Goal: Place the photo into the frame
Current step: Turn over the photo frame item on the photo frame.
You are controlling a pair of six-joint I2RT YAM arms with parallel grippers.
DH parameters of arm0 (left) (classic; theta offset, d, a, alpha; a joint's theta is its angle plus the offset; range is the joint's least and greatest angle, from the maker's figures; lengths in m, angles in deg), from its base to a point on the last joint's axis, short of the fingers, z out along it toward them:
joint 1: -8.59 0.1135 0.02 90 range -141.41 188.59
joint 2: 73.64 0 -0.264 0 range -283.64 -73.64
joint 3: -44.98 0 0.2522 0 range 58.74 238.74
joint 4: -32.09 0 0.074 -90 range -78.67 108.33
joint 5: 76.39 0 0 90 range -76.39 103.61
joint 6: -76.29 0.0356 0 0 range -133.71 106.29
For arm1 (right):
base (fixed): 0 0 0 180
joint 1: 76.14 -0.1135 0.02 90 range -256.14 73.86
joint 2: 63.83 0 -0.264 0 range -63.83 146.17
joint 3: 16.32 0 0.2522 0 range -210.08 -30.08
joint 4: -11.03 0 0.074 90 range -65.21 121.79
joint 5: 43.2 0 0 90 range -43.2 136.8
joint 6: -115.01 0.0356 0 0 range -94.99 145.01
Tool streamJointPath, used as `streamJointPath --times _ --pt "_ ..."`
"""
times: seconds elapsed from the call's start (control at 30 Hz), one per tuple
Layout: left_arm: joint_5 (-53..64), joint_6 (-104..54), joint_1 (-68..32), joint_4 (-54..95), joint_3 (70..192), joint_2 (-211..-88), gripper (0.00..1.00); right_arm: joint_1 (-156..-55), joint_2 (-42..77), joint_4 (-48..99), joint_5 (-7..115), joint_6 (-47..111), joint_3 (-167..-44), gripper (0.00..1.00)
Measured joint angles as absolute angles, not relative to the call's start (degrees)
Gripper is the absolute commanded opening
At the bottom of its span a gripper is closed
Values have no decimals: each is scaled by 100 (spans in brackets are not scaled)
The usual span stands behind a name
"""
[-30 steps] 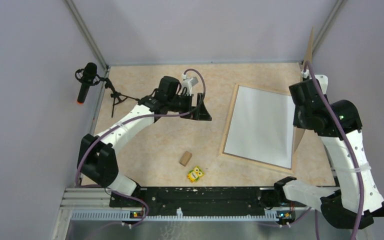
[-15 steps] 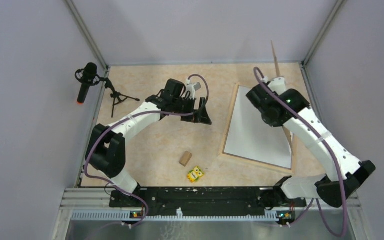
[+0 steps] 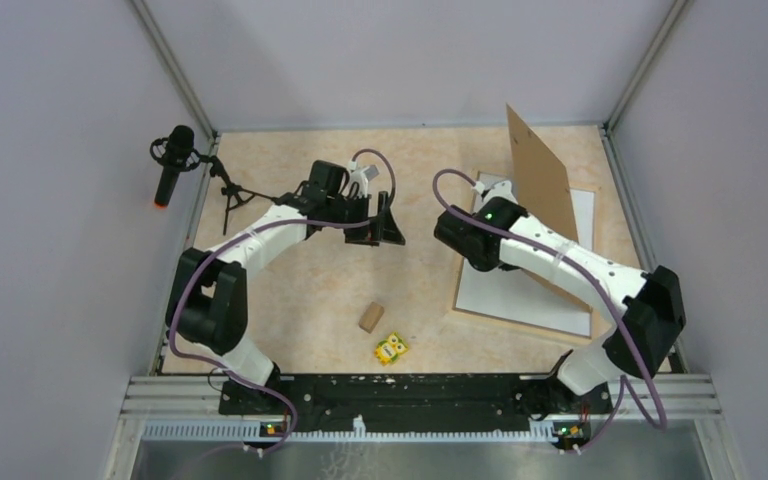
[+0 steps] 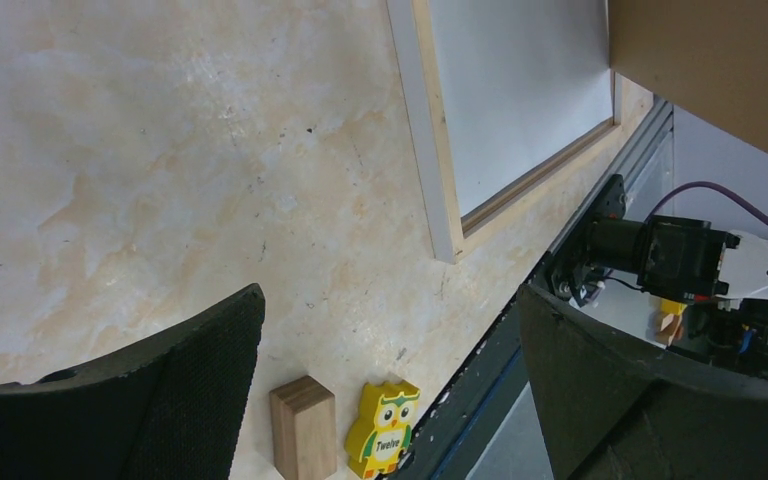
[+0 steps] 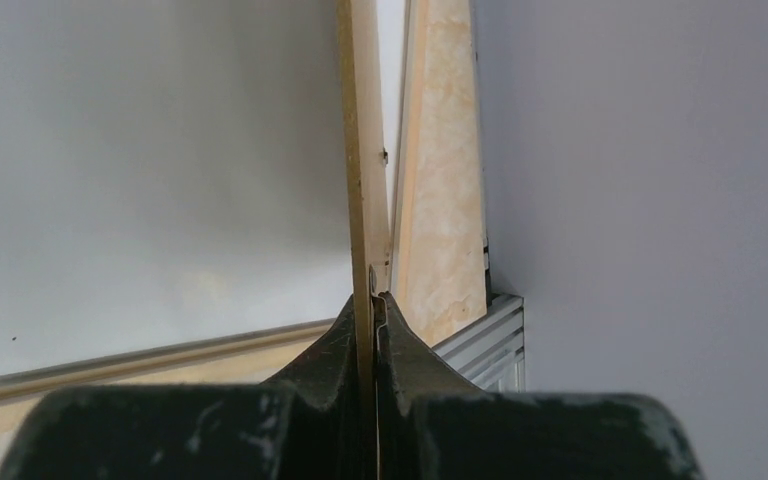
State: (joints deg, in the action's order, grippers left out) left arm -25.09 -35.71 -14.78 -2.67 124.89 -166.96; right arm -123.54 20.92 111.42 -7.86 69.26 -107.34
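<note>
The frame (image 3: pixel 505 325), pale wood strips, lies flat at the right of the table with a white sheet (image 3: pixel 520 290) inside it. No dark print shows, so I cannot tell whether the sheet is the photo. My right gripper (image 3: pixel 508 200) is shut on the edge of the plain brown backing board (image 3: pixel 540 170), which it holds tilted up above the frame's far part. In the right wrist view the board (image 5: pixel 358 150) runs edge-on between the closed fingertips (image 5: pixel 373 300). My left gripper (image 3: pixel 385 225) is open and empty over bare table left of the frame. Its view shows the frame's corner (image 4: pixel 430 150).
A small wooden block (image 3: pixel 371 317) and a yellow owl toy (image 3: pixel 391 348) lie near the front middle; both also show in the left wrist view, the block (image 4: pixel 303 425) beside the owl (image 4: pixel 384 430). A microphone on a tripod (image 3: pixel 172 160) stands at the far left. Walls enclose three sides.
My right arm has swung the brown board from the right wall leftward over the frame, turning its flat face into view. My left gripper has shifted slightly left.
</note>
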Motion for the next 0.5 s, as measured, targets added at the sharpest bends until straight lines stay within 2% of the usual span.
streamJointPath --times 0.37,0.5 --pt "-2769 -3674 -1389 -72 12391 -16678 98 -12741 2422 11319 -1017 7687 -10432 0" --pt "-2686 -3827 -1452 83 12286 -16678 95 -12760 2420 11374 -1087 7877 -10393 0"
